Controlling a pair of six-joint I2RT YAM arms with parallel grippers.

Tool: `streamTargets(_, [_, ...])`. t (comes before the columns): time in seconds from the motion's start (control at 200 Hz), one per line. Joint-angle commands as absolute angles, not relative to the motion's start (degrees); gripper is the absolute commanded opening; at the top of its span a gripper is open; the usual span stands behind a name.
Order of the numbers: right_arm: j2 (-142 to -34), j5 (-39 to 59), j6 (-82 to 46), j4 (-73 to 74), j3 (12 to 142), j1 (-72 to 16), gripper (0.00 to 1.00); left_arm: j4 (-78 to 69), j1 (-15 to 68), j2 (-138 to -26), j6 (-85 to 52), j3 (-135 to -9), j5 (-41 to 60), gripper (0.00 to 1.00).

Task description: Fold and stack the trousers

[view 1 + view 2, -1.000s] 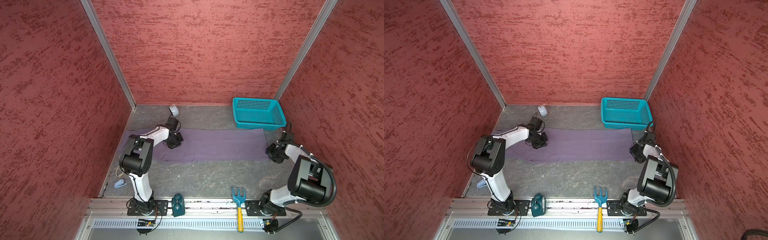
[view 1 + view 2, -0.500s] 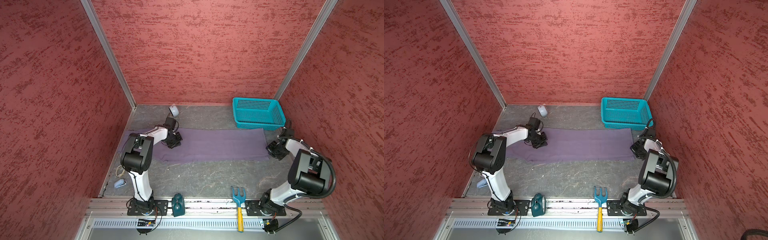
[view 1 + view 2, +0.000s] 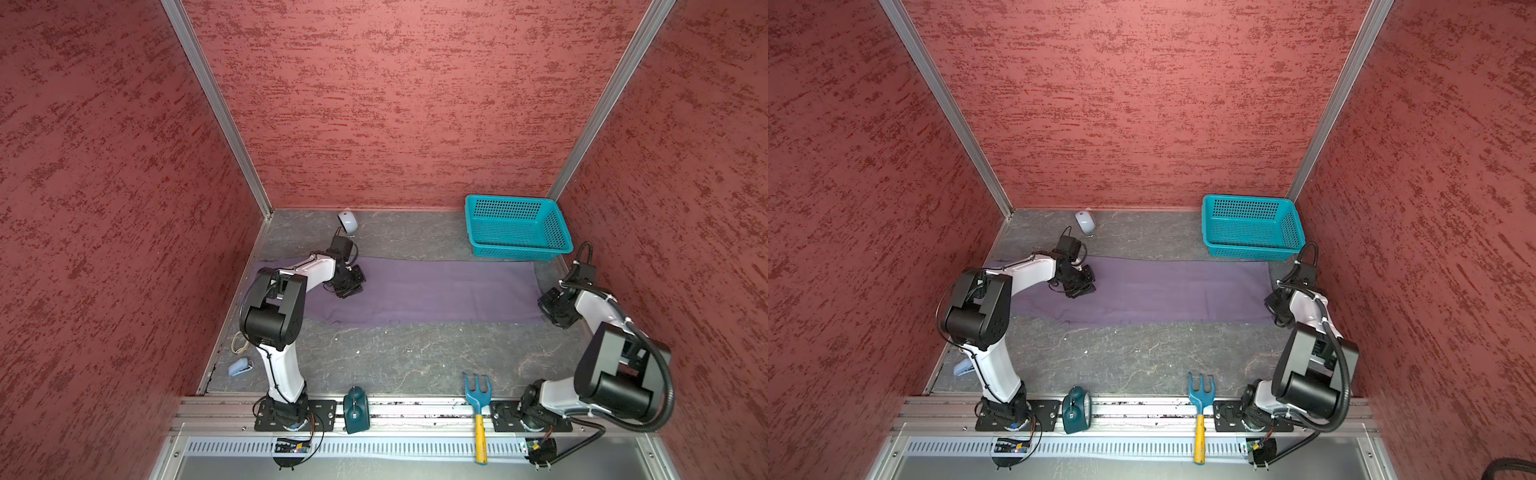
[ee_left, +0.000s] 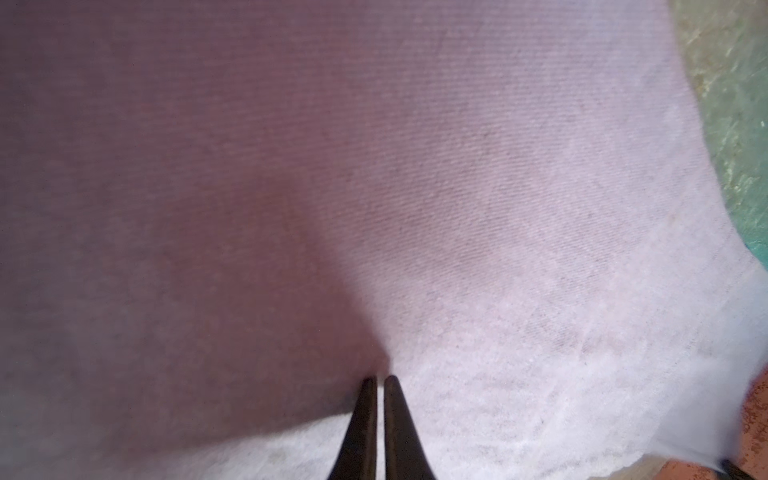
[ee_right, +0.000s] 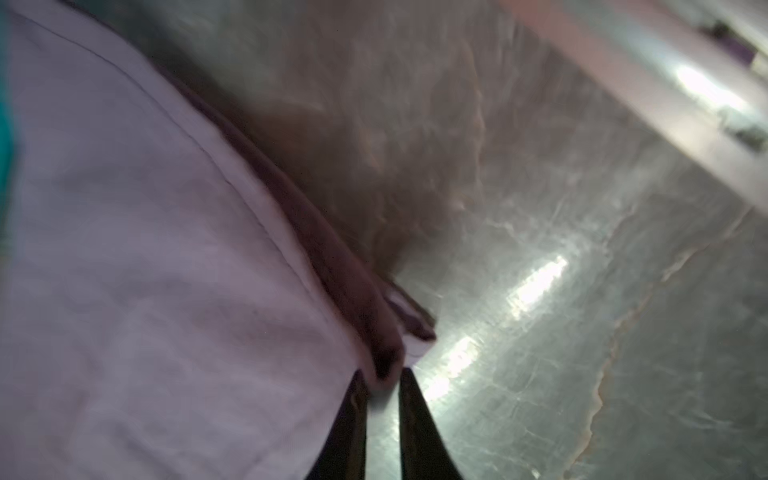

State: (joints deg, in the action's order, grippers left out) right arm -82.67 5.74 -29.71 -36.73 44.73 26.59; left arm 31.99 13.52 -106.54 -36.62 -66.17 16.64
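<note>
The trousers (image 3: 436, 295) lie flat in a long band across the tabletop (image 3: 395, 357), from its left edge almost to its right edge, just in front of the teal basket (image 3: 517, 250) in the rear right corner. Left end effector (image 4: 379, 379): clenched, tips on the cloth. Right end effector (image 5: 382, 374): released, jaws slightly apart at the right hem corner

The trousers (image 3: 436, 295) are soft, muted purple-grey cloth, lying flat on the worktop (image 3: 395, 361) as one long band running left to right across its middle. The far edge is straight, the near edge gently uneven. Faint creases cross the cloth. In the right wrist view a stitched hem (image 5: 249, 199) shows at the right end, its corner perhaps slightly lifted; that view is blurred.
</note>
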Motion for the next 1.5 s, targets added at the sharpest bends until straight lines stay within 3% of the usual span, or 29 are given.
streamTargets(0.0, [-82.97,8.74,-31.88,-32.43,41.62,28.65,0.34,32.43,13.62,-103.73,-36.92,-65.48,16.34,0.11])
streamTargets(0.15, [-81.03,10.05,-32.29,-31.72,40.86,29.18,0.51,32.99,13.88,-102.81,-37.42,-65.72,16.19,0.12])
streamTargets(0.536, [-76.19,12.3,-31.86,-26.08,33.33,29.17,0.7,34.34,17.92,-101.03,-37.36,-69.34,14.59,0.13])
streamTargets(0.832, [-78.59,12.49,-32.59,-21.22,32.76,29.17,0.74,33.32,19.59,-99.57,-38.51,-67.76,14.16,0.13])
streamTargets(0.912, [-81.0,13.28,-33.77,-19.65,32.53,29.18,0.69,33.46,19.94,-100.14,-38.41,-68.22,14.39,0.13])
streamTargets(0.977, [-82.31,15.26,-34.87,-17.29,31.63,29.18,0.59,34.23,20.23,-100.75,-38.32,-69.19,14.46,0.13])
streamTargets(1.042, [-82.96,16.53,-35.56,-14.67,30.5,29.18,0.46,34.46,20.71,-101.36,-38.06,-70.22,14.67,0.14])
streamTargets(1.117, [-83.72,18.33,-36.24,-11.53,29.22,29.39,0.18,34.66,21.47,-102.31,-37.38,-71.45,15.31,0.14])
streamTargets(1.217, [-85.6,22.33,-36.17,-8.58,28.74,29.7,0.0,35.04,22.64,-103.81,-37.09,-72.99,16.17,0.14])
streamTargets(1.393, [-83.59,24.63,-35.37,-7.37,28.92,29.96,0.0,34.71,24.06,-105.74,-37.36,-73.48,16.85,0.14])
streamTargets(1.493, [-76.72,22.62,-34.07,-8.61,29.62,29.88,0.0,33.98,24.97,-106.51,-37.08,-74.14,17.45,0.14])
